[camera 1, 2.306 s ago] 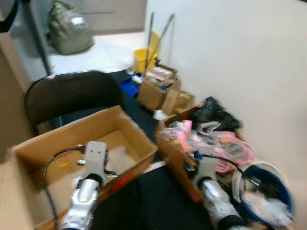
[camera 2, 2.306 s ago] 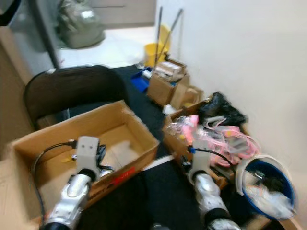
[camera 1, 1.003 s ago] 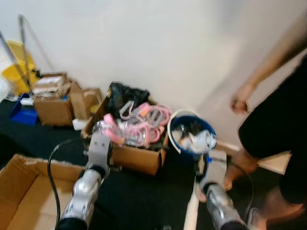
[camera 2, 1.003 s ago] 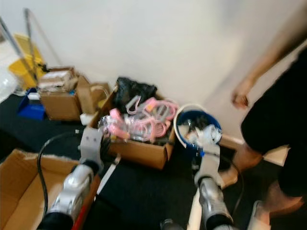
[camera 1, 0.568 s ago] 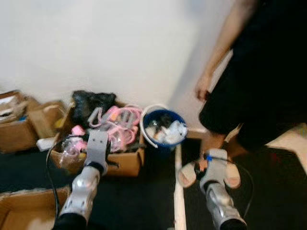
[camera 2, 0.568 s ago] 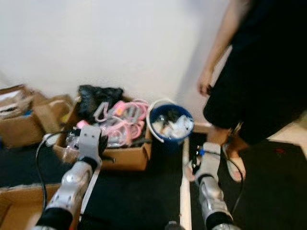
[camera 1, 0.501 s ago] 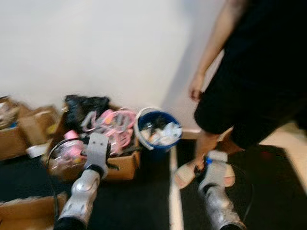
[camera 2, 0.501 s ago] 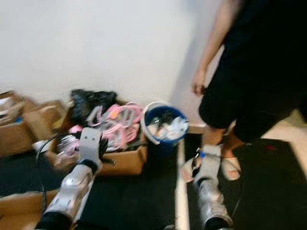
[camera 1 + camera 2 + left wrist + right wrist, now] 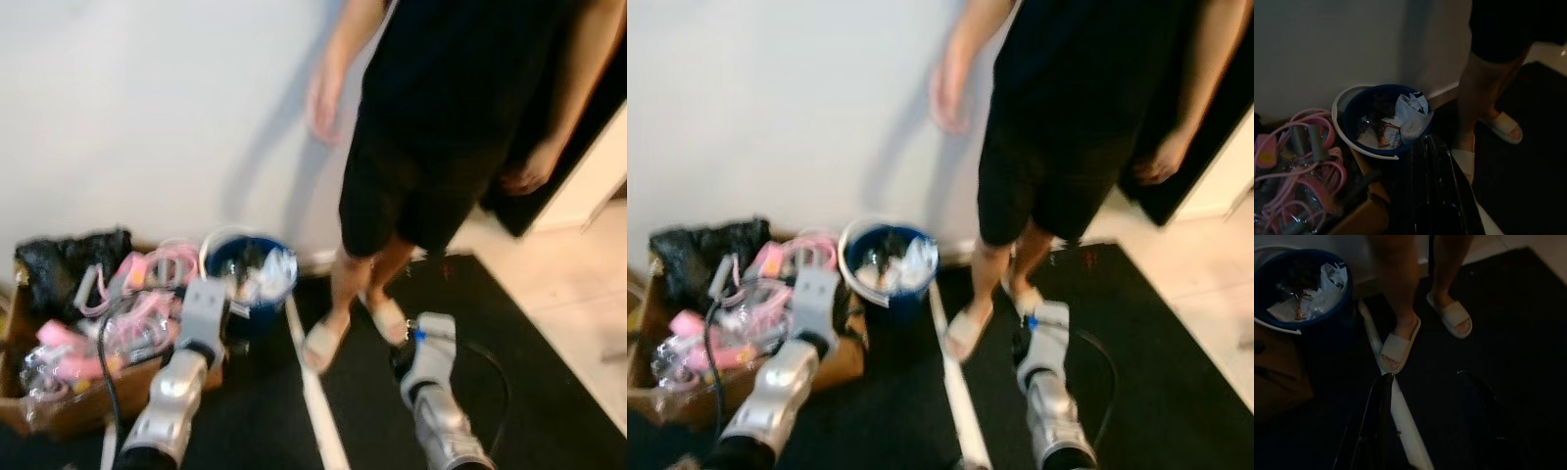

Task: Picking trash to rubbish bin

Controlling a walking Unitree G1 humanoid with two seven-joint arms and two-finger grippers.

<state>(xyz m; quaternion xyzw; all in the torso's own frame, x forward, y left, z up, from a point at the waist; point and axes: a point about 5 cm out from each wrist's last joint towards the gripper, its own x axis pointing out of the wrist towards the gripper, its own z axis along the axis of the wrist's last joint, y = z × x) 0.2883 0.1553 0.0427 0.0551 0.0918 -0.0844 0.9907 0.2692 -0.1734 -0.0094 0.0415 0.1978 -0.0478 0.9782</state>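
Head stereo looking down, wrist views sharing blue bucket (image 9: 1382,128)

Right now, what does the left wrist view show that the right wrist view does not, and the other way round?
Left wrist view: the tangle of pink cables in the brown cardboard box, the white wall, and the left gripper's black fingers held together.
Right wrist view: the right gripper's black fingers, spread apart over the floor.
Both: the round blue bucket full of rubbish, and a person's legs in pale slippers on the black mat.
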